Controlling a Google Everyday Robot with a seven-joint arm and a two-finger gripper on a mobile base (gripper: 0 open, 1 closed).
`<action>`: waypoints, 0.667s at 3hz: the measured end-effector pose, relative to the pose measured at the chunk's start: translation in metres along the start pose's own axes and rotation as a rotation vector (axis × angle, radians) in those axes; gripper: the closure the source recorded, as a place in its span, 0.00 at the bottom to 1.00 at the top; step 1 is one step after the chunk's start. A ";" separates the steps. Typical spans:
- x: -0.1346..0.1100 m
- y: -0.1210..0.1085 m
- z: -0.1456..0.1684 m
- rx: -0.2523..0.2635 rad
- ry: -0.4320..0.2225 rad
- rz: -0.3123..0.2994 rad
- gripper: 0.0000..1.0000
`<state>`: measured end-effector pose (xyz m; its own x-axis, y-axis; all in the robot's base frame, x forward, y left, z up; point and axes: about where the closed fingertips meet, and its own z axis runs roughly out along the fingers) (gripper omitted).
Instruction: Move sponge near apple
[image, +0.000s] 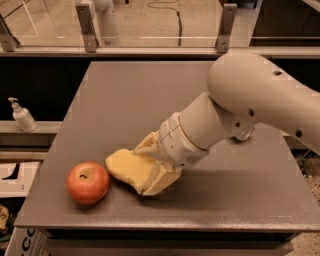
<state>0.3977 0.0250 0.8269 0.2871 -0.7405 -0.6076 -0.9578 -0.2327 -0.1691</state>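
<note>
The pale yellow sponge (126, 166) lies low over the grey table (150, 95), just right of the apple (88, 182). The apple is red-orange with a dark stem dimple and sits near the table's front left corner. My gripper (150, 167) comes in from the right on a large cream arm. Its cream fingers (159, 180) are shut on the sponge's right end, one above and one below. The sponge's left edge is a small gap from the apple; I cannot tell whether it touches the table.
A white pump bottle (22, 116) stands on a ledge left of the table. A glass-and-metal railing (90, 30) runs along the back. Cardboard boxes (15, 180) sit on the floor at the left. The table's front edge is close to the apple.
</note>
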 end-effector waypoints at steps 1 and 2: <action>-0.011 0.009 0.012 -0.018 -0.023 -0.034 1.00; -0.010 0.009 0.023 -0.006 0.016 -0.082 1.00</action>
<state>0.3853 0.0450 0.8140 0.3645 -0.7288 -0.5796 -0.9311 -0.2966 -0.2124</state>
